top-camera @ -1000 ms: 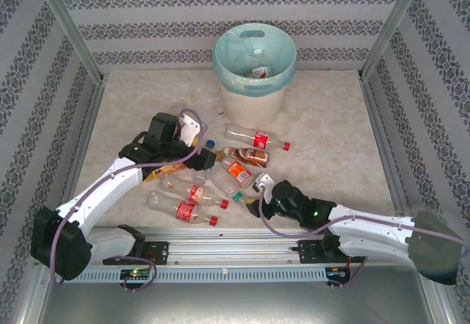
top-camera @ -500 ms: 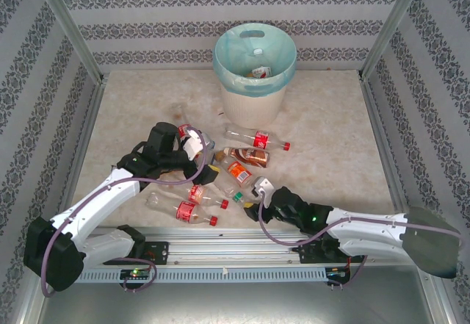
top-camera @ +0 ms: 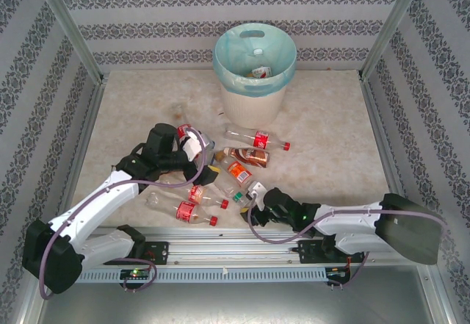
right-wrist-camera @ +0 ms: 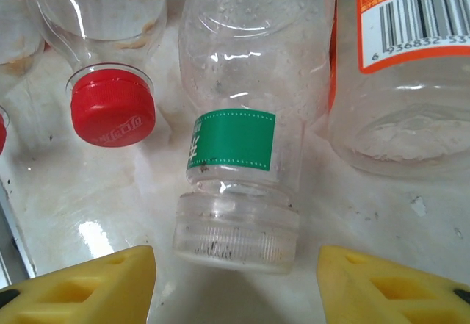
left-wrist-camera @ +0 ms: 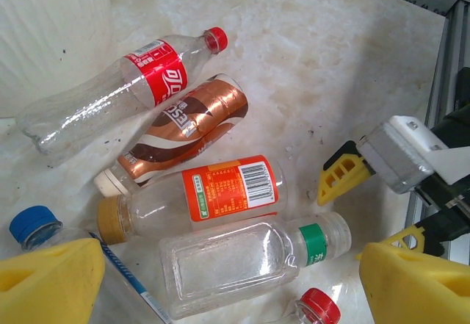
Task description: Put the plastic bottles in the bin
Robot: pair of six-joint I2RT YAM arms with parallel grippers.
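**Plastic bottles and bin, with both grippers.** The plastic bottles (top-camera: 220, 173) lie on their sides in a loose cluster on the table (top-camera: 330, 133), on the side of the bin (top-camera: 253, 103) that faces my arm bases. At least 1 more bottle rests inside the bin, on its turquoise liner (top-camera: 228, 59).

Closest to the bin is a clear bottle with a red label (left-wrist-camera: 150, 74) and a red cap, its base end near the bin's ribbed wall. Moving out from the bin come a copper-brown bottle (left-wrist-camera: 191, 127), then an orange-labelled bottle (left-wrist-camera: 224, 195), then a green-banded bottle (right-wrist-camera: 233, 139). These 3 lie roughly side by side. Farther still from the bin, 2 red-labelled bottles (top-camera: 187, 210) lie near the front rail (top-camera: 235, 250).

My left gripper (top-camera: 204, 148) hangs over the cluster on the near-left of the bin, closer to the bin than my right gripper (right-wrist-camera: 235, 287). Its 2 yellow fingers (left-wrist-camera: 48, 280) stand wide apart and hold nothing. A blue-capped bottle (left-wrist-camera: 33, 227) lies just beside one of them.

My right gripper sits low at the edge of the cluster farthest from the bin. Its fingers (right-wrist-camera: 389, 287) are spread, with the clear cap of the green-banded bottle just ahead of the gap and not touching either finger. A red cap (right-wrist-camera: 111, 107) lies just beside that bottle.
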